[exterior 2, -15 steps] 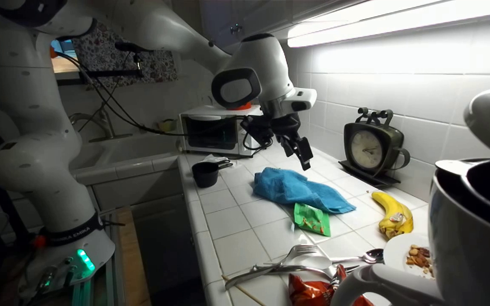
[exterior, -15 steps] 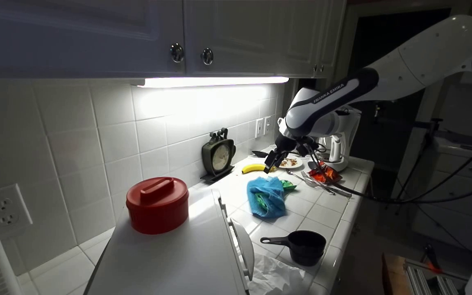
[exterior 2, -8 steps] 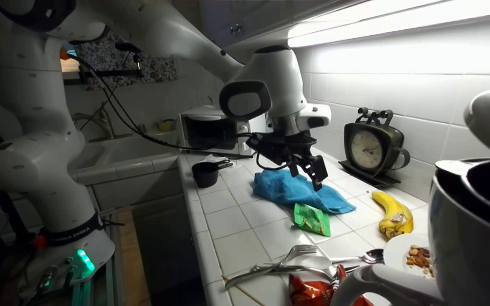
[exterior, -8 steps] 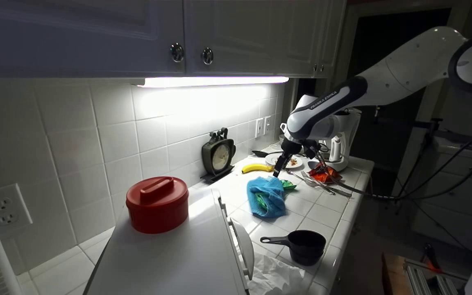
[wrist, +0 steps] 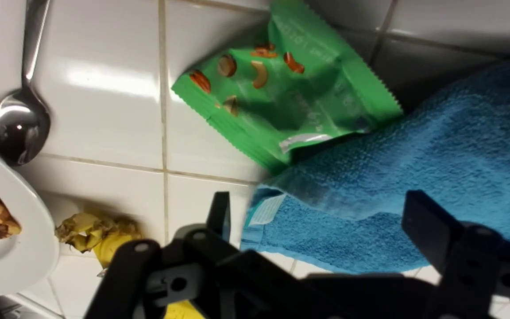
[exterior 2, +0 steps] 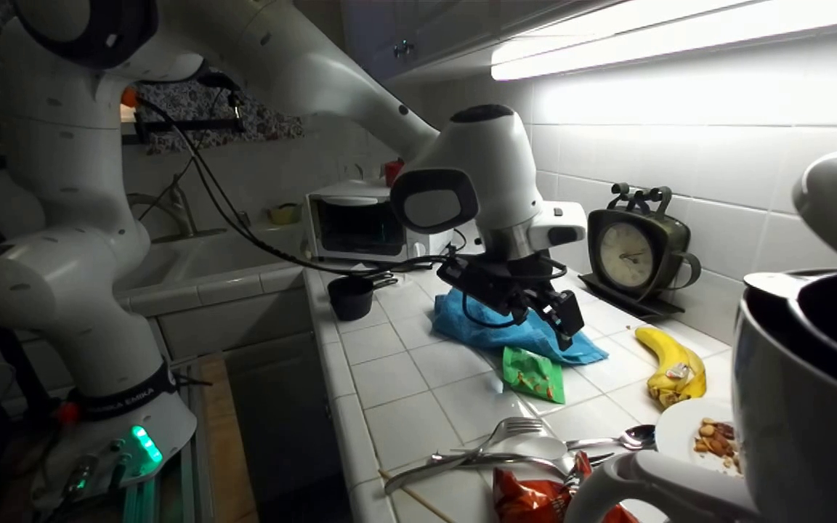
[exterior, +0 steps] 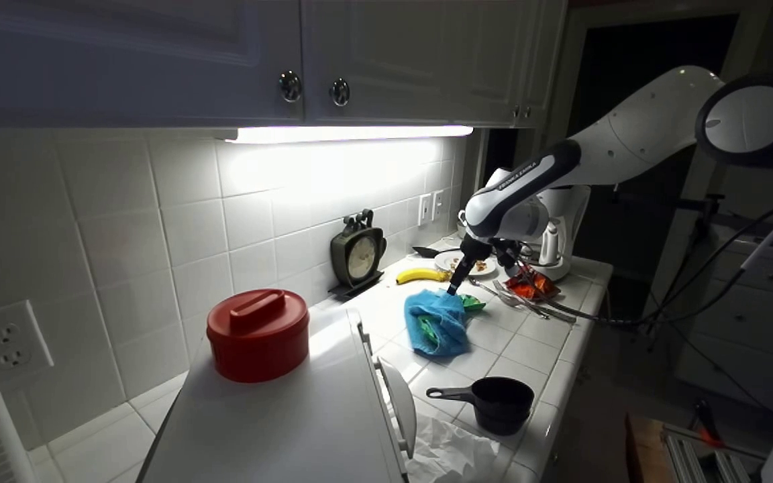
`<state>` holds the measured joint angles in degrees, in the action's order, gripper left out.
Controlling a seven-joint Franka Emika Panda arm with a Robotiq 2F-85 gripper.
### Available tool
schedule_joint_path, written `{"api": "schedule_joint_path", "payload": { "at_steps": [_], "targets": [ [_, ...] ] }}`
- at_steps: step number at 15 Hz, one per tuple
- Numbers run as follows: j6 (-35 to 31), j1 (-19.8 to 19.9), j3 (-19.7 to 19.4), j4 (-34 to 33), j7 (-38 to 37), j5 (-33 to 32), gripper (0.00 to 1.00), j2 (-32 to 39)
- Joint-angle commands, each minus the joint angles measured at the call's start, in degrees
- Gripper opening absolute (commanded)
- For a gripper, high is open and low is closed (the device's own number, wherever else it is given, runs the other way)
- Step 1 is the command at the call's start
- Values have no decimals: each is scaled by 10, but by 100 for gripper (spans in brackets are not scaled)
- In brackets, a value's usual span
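Observation:
My gripper (wrist: pixel 319 217) is open and empty, its two black fingertips set wide apart. It hangs low over one end of a crumpled blue towel (wrist: pixel 458 159). In both exterior views the gripper (exterior: pixel 454 285) (exterior 2: pixel 546 327) is at the towel (exterior: pixel 437 329) (exterior 2: pixel 455 316); I cannot tell whether a fingertip touches it. A white tag (wrist: pixel 268 209) on the towel's corner shows between the fingers. A green nut packet (wrist: pixel 272 88) lies against the towel, partly under its edge, and also shows in an exterior view (exterior 2: pixel 533 374). A yellow banana (exterior 2: pixel 669 363) lies to the side, partly hidden by a finger in the wrist view.
A white plate (exterior 2: pixel 673 425) with nuts, a spoon (wrist: pixel 20 126), forks (exterior 2: pixel 516 428) and a red wrapper (exterior 2: pixel 531 501) lie near the coffee maker (exterior 2: pixel 811 378). A teacup-shaped clock stands by the wall. A black measuring cup (exterior: pixel 502 406) and a white toaster oven (exterior: pixel 279 416) stand beyond the towel.
My gripper has moved down and toward the banana end of the towel, stopping low over it. It stays open. The towel, packet and other things have not moved.

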<state>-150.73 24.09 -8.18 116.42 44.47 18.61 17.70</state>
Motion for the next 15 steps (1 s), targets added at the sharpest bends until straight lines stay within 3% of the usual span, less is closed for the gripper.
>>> {"api": "schedule_joint_path", "payload": {
  "at_steps": [1,9,15],
  "targets": [
    [-23,30,26,-30,17,51,100,34],
    [-52,60,66,-60,-44,150,100,72],
    [-40,48,59,-66,-146,130,100,82]
  ]
}}
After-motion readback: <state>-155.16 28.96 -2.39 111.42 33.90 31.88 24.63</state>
